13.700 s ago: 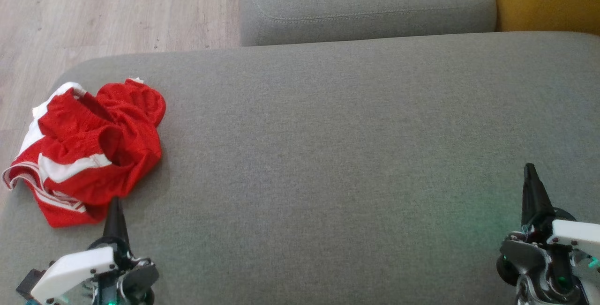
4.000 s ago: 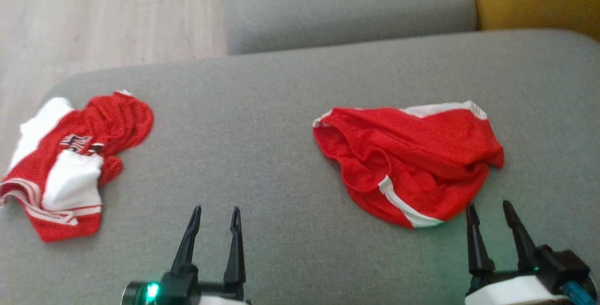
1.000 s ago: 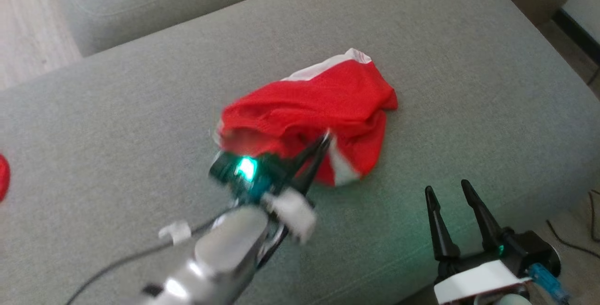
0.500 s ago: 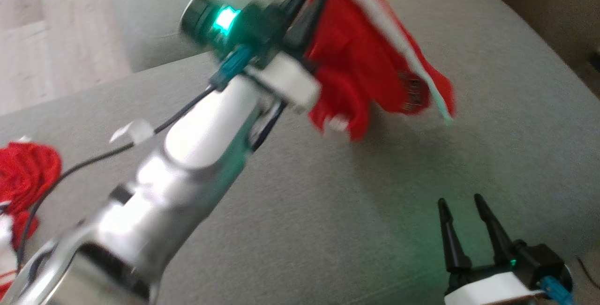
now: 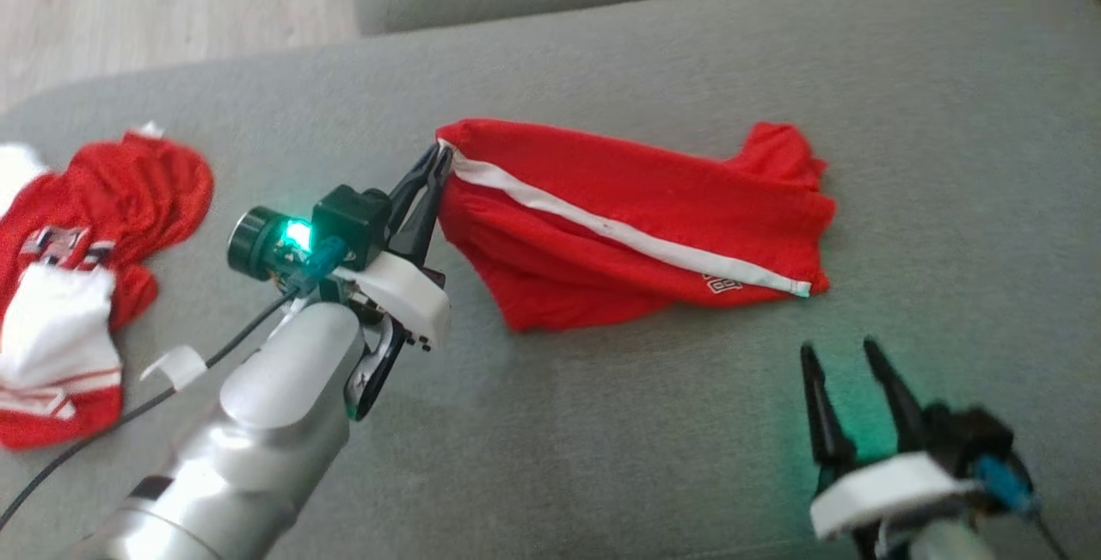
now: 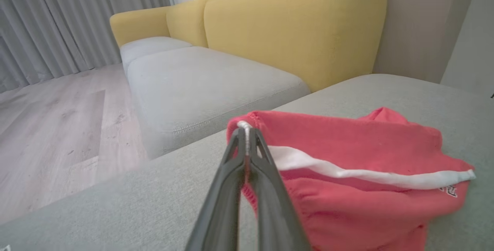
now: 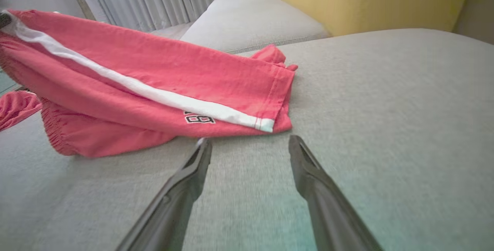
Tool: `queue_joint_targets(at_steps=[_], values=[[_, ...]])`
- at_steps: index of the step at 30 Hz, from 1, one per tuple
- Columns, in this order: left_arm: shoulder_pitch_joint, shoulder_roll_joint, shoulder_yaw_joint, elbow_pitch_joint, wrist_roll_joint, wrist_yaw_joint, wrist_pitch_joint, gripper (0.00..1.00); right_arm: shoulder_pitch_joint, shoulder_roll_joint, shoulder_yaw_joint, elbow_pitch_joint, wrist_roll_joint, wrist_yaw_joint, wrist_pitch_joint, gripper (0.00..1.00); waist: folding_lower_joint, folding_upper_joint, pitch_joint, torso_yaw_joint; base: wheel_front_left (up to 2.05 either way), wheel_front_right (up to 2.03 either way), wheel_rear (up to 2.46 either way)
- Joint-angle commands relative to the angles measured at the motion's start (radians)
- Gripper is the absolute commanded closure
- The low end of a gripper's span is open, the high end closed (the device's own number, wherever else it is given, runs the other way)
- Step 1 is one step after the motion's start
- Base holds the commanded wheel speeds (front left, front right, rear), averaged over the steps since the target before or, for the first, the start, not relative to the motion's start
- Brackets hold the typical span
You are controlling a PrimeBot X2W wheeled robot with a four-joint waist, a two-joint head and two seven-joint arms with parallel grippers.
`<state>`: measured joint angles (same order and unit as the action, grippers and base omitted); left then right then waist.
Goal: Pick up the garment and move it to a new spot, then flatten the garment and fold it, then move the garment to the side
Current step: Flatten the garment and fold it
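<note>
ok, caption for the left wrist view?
Left gripper shut on the striped corner of red shorts trailing across a grey cushion.

A home living room: sofa (image 6: 293,31), curtains (image 6: 58,23), wooden floor (image 6: 58,127).

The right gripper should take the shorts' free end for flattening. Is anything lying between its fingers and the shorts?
Nothing visible does. Bare grey cushion is all that separates the open right gripper from the red shorts at their hem. The left gripper, shut on the shorts' opposite end, is well out of that path.
</note>
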<state>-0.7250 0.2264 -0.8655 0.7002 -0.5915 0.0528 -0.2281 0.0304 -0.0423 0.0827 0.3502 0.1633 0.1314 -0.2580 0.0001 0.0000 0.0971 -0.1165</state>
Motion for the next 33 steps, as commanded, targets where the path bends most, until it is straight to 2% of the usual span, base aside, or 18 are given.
queue_joint_targets(at_steps=[1, 10, 16, 17, 18, 20, 24, 26, 27, 29, 31, 33], values=[[-0.063, 0.033, 0.049, -0.023, -0.004, 0.003, -0.013, 1.00, -0.070, -0.008, 0.008, -0.007, -0.016, -0.001, -0.004, 0.00, -0.0001, 0.0000, 0.038, 0.037, 0.00, 0.00, 0.00], [-0.103, 0.024, 0.053, -0.030, 0.013, 0.003, -0.025, 1.00, -0.237, -0.010, -0.041, 0.170, -0.088, -0.001, -0.004, 0.00, -0.0001, 0.0000, 0.104, 0.084, 0.00, 0.00, 0.00], [-0.120, 0.016, 0.053, -0.034, 0.021, 0.003, -0.028, 1.00, -0.286, -0.010, -0.028, 0.206, -0.096, -0.001, -0.004, 0.01, -0.0001, 0.0000, 0.132, 0.100, 0.00, 0.00, 0.00], [-0.122, 0.015, 0.052, -0.035, 0.022, 0.003, -0.029, 1.00, -0.290, -0.010, -0.029, 0.207, -0.096, -0.001, -0.004, 0.06, -0.0001, 0.0000, 0.135, 0.102, 0.00, 0.00, 0.00], [-0.123, 0.014, 0.052, -0.036, 0.023, 0.003, -0.029, 1.00, -0.293, -0.010, -0.028, 0.207, -0.097, -0.001, -0.004, 0.16, -0.0001, 0.0000, 0.138, 0.104, 0.00, 0.00, 0.00], [-0.126, 0.014, 0.052, -0.036, 0.024, 0.002, -0.030, 1.00, -0.299, -0.010, -0.027, 0.208, -0.097, -0.001, -0.004, 0.29, -0.0001, 0.0000, 0.145, 0.106, 0.00, 0.00, 0.00], [-0.133, 0.013, 0.051, -0.035, 0.025, 0.000, -0.030, 1.00, -0.307, -0.010, -0.028, 0.216, -0.101, -0.001, -0.004, 0.34, -0.0001, 0.0000, 0.152, 0.112, 0.00, 0.00, 0.00], [-0.135, 0.011, 0.050, -0.035, 0.025, -0.001, -0.031, 1.00, -0.311, -0.010, -0.035, 0.212, -0.100, -0.001, -0.004, 0.42, -0.0001, 0.0000, 0.155, 0.116, 0.00, 0.00, 0.00], [-0.136, 0.010, 0.050, -0.036, 0.025, -0.001, -0.031, 1.00, -0.311, -0.010, -0.038, 0.211, -0.100, -0.001, -0.004, 0.50, -0.0001, 0.0000, 0.156, 0.118, 0.00, 0.00, 0.00], [-0.137, 0.008, 0.050, -0.034, 0.024, -0.003, -0.031, 1.00, -0.312, -0.010, -0.042, 0.212, -0.103, -0.001, -0.004, 0.56, -0.0001, 0.0000, 0.157, 0.123, 0.00, 0.00, 0.00], [-0.139, 0.007, 0.049, -0.032, 0.024, -0.004, -0.031, 1.00, -0.315, -0.009, -0.046, 0.214, -0.105, -0.001, -0.004, 0.55, -0.0001, 0.0000, 0.159, 0.126, 0.00, 0.00, 0.00], [-0.139, 0.007, 0.049, -0.029, 0.023, -0.005, -0.032, 1.00, -0.317, -0.009, -0.049, 0.215, -0.107, -0.001, -0.004, 0.59, -0.0001, 0.0000, 0.159, 0.128, 0.00, 0.00, 0.00]])
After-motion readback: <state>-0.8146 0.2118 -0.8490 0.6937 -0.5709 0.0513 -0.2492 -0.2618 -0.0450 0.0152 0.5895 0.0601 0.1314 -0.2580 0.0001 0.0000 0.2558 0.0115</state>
